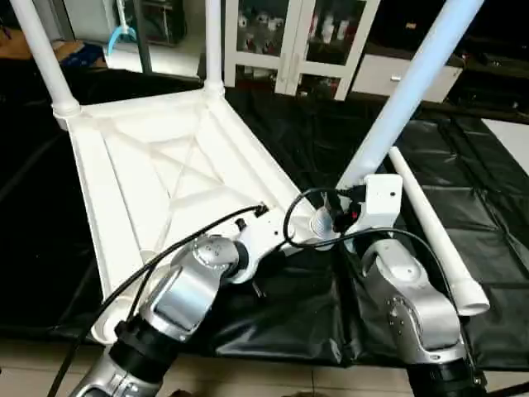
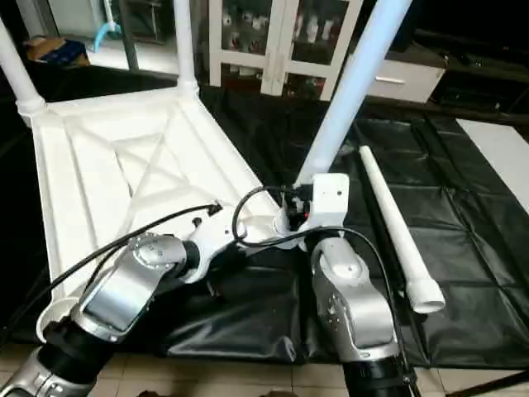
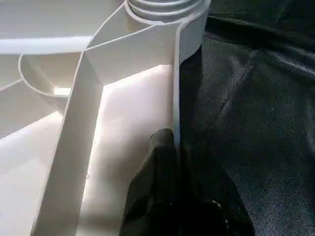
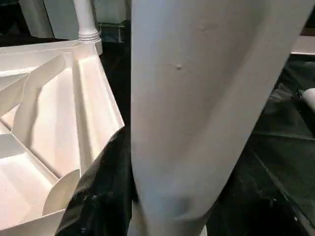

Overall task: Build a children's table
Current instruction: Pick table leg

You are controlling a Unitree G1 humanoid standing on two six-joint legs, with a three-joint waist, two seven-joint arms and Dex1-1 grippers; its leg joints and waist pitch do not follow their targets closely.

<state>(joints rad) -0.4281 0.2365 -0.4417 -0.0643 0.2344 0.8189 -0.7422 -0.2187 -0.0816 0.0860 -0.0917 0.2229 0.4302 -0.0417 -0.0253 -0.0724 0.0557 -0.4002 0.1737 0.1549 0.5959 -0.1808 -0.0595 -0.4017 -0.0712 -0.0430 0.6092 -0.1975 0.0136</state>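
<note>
Lying ribs-up on the black cover (image 1: 463, 182), the tabletop's (image 1: 165, 178) rim is pinched by the left gripper (image 3: 172, 142) — a tilted leg (image 1: 405, 91) is clasped by the right gripper (image 4: 129, 162).

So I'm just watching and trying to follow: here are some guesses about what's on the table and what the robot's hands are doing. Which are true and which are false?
1. The tabletop lies upside down, ribs facing up. True.
2. All four legs are already fitted. False: two legs stand in the far corner sockets, a third is at the near right corner, and the loose leg lies on the black cover.
3. The right gripper holds the slanting leg near its lower end. True.
4. The left gripper is wide open in the air. False: it is shut on the tabletop's side wall.
5. The near left corner socket already has a leg. False: it is empty.
</note>
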